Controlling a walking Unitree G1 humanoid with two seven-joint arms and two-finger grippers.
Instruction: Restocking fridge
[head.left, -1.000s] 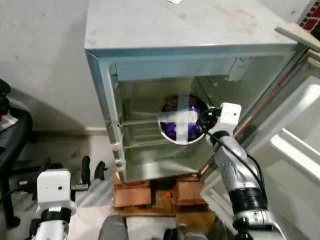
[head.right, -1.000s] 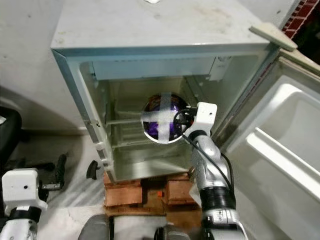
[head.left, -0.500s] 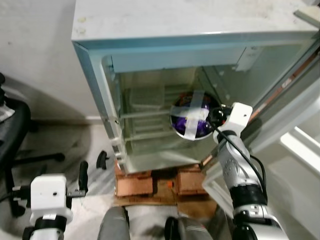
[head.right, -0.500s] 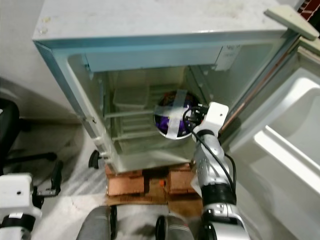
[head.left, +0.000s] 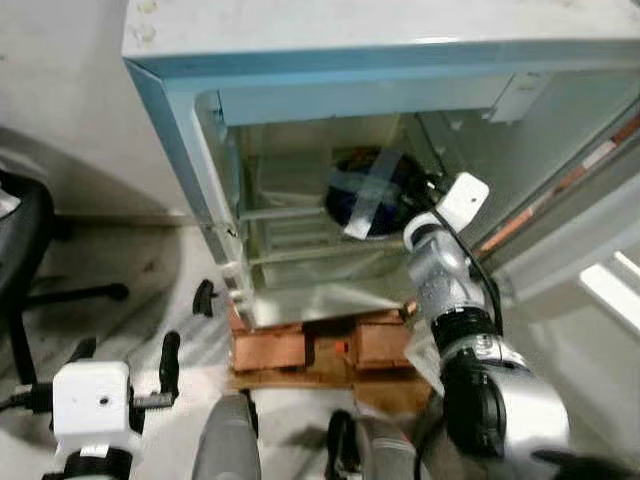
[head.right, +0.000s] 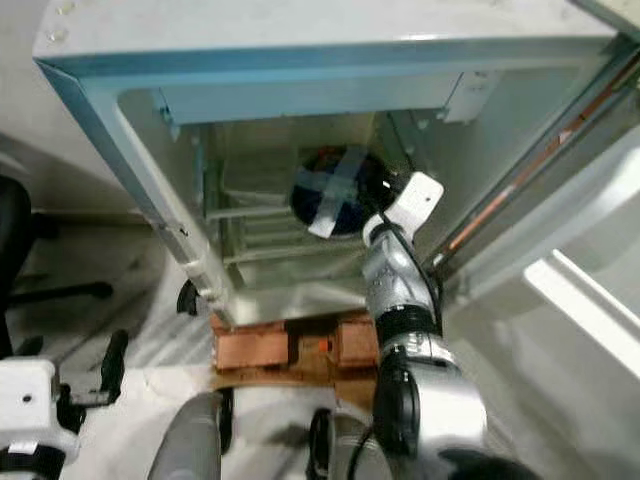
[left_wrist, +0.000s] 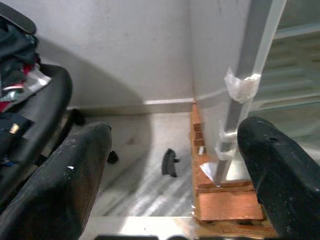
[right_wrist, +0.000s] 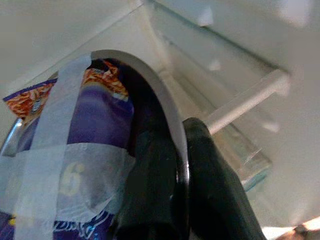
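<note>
A small fridge (head.left: 180, 120) stands open on a stack of bricks, its door (head.left: 610, 270) swung out to the right. My right gripper (head.left: 425, 188) reaches into the fridge and is shut on the rim of a metal bowl (head.left: 368, 192). The bowl (right_wrist: 75, 145) holds purple packets under crossed strips of white tape, and my black fingers (right_wrist: 200, 170) pinch its rim from both sides. It hangs above the glass shelf (head.left: 290, 240), deep in the compartment. My left gripper (head.left: 168, 362) hangs low at the left with its fingers (left_wrist: 70, 190) spread open over the floor.
A black office chair (head.left: 25, 250) stands at the left by the wall. Bricks (head.left: 300, 350) prop the fridge above the floor. A small black piece (left_wrist: 170, 162) lies on the floor near the fridge's left corner.
The camera has moved closer and tilted down. My right gripper has carried the bowl deeper into the fridge, down and toward the back. The left arm stays low.
</note>
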